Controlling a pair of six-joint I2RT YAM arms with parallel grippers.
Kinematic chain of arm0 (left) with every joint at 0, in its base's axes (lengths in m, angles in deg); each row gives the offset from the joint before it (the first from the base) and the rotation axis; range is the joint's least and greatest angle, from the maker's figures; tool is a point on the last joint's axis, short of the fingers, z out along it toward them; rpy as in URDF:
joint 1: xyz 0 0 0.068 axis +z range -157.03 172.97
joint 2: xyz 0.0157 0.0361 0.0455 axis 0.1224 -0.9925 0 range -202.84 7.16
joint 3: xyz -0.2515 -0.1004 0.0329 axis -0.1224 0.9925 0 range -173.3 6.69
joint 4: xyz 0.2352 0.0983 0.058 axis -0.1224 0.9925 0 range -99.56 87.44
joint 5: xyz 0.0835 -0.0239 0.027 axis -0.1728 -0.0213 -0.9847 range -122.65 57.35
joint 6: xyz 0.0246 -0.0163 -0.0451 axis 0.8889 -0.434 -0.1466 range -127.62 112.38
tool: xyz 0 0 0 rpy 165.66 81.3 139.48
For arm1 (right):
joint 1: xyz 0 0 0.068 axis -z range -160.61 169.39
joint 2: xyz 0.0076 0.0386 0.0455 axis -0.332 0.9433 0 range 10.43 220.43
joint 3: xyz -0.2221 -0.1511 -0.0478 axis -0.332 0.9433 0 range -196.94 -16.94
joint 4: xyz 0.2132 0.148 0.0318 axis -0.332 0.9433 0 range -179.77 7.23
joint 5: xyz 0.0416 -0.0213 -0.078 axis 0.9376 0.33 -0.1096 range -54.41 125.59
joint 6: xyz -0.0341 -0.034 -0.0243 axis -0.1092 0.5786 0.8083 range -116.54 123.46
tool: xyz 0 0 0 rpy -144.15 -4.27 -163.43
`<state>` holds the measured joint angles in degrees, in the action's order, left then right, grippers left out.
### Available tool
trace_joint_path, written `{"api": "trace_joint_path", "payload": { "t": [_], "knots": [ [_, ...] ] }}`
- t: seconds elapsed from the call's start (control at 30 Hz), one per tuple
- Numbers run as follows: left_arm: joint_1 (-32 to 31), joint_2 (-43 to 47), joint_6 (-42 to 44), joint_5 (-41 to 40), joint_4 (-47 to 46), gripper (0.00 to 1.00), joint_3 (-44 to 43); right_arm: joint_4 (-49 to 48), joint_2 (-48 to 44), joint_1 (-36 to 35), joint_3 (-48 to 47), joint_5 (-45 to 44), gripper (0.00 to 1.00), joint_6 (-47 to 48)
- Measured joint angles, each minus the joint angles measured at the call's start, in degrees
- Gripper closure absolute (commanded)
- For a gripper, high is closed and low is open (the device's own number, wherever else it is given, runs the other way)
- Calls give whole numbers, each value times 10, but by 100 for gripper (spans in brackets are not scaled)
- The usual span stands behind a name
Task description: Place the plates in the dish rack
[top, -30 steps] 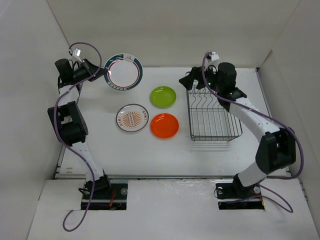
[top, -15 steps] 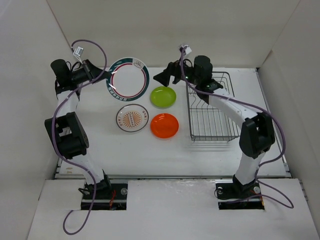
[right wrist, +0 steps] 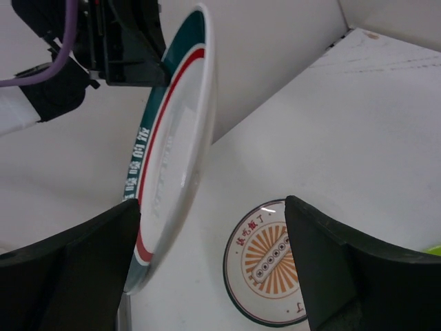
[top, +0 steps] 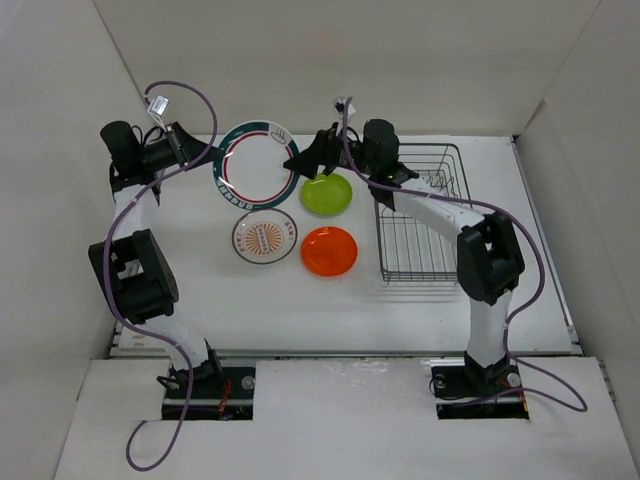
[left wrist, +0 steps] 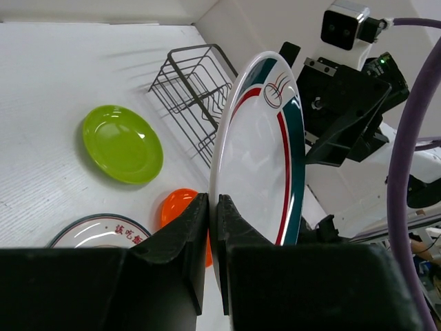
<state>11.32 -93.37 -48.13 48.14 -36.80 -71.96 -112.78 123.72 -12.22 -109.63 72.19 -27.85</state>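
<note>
Pinching plate [left wrist: 255, 152] rim, left claw [left wrist: 213, 207]; right claw [right wrist: 212, 207] beside.

Teal-rimmed plate [top: 257, 165] upright in mid-air, lime plate [top: 326, 193], orange plate [top: 329, 251] and sunburst plate [top: 264, 237] lying flat, dish rack [top: 425, 235] beside them

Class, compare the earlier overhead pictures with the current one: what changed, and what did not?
The right gripper swung left from over the dish rack to the teal-rimmed plate, open jaws at its rim. The left gripper carried that plate slightly rightward, grip unchanged. The lime green plate, orange plate, sunburst plate and rack stayed put.
</note>
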Motion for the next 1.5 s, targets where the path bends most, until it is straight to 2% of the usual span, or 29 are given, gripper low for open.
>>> {"api": "trace_joint_path", "payload": {
  "t": [0.1, 0.13, 0.23, 0.27, 0.37, 0.47, 0.57, 0.6, 0.63, 0.73, 0.9, 1.07, 1.2, 1.33, 1.5],
  "knots": [
    [-4, 1, 2, -1, 0, 100, 5, -8, 1, -12, -11, 3, 26, -12],
    [-5, 1, 2, -2, 0, 100, 5, -13, 1, -17, -14, 3, 38, -16],
    [-11, 1, 5, -6, 0, 100, 6, -19, 1, -28, -18, 0, 63, -26],
    [-12, 1, 4, -5, -1, 100, 6, -16, 1, -30, -18, -4, 80, -32],
    [-13, 11, 12, 11, -9, 100, 8, 5, 6, -21, -14, -58, 100, -46],
    [-22, 24, 19, -3, -15, 98, 8, 0, 7, -13, -1, -65, 100, -65],
    [-21, 24, 15, -6, -15, 46, 9, 0, -11, -17, 15, -80, 100, -64],
    [-21, 24, 10, -11, -15, 4, 9, 7, -24, -17, 30, -84, 100, -61],
    [-19, 24, 7, -14, -14, 0, 9, 20, -39, -17, 46, -97, 100, -56],
    [-5, 24, -1, -21, -9, 0, 9, 97, -102, -19, 84, -167, 100, -24],
    [24, 25, 16, -36, 2, 0, 9, 265, -231, -13, 91, -369, 100, 36],
    [18, 31, 179, -143, 218, 0, -41, 411, -323, -6, 46, -579, 100, 76],
    [-11, 62, 265, -249, 321, 0, -58, 478, -339, 2, 22, -705, 100, 99],
    [-33, 105, 312, -341, 376, 0, -58, 533, -317, 11, 11, -773, 100, 111],
    [-32, 138, 350, -422, 412, 0, -58, 573, -273, 21, 9, -817, 100, 134]
  ]
}}
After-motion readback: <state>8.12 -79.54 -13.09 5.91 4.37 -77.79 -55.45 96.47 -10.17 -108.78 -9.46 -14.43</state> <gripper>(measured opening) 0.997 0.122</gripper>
